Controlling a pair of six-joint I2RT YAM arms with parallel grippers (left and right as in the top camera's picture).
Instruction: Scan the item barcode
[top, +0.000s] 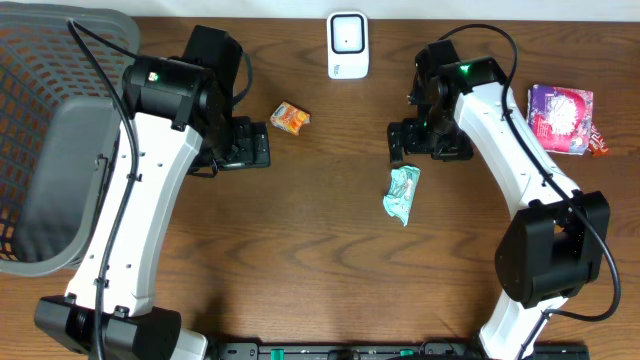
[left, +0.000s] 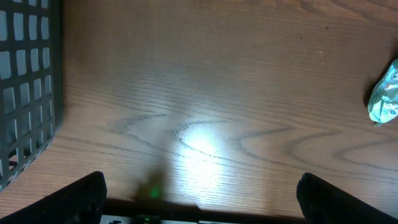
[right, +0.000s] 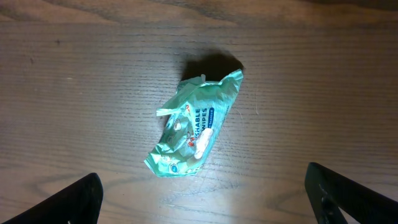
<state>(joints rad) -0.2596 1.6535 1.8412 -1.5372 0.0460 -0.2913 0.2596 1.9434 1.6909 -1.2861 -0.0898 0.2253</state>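
Observation:
A crumpled green wipes packet (top: 402, 193) (right: 196, 125) (left: 385, 94) lies on the wooden table near the middle. My right gripper (top: 425, 140) (right: 202, 202) hovers just behind it, open wide, nothing between its fingers (right: 74, 202). A white barcode scanner (top: 347, 45) stands at the table's back edge. An orange snack packet (top: 290, 118) lies left of centre. My left gripper (top: 240, 148) (left: 199, 199) is open and empty over bare wood, beside the orange packet.
A dark mesh basket (top: 55, 120) (left: 28, 93) with a solid grey floor fills the left side. A purple packet (top: 562, 118) lies at the far right, beside the right arm.

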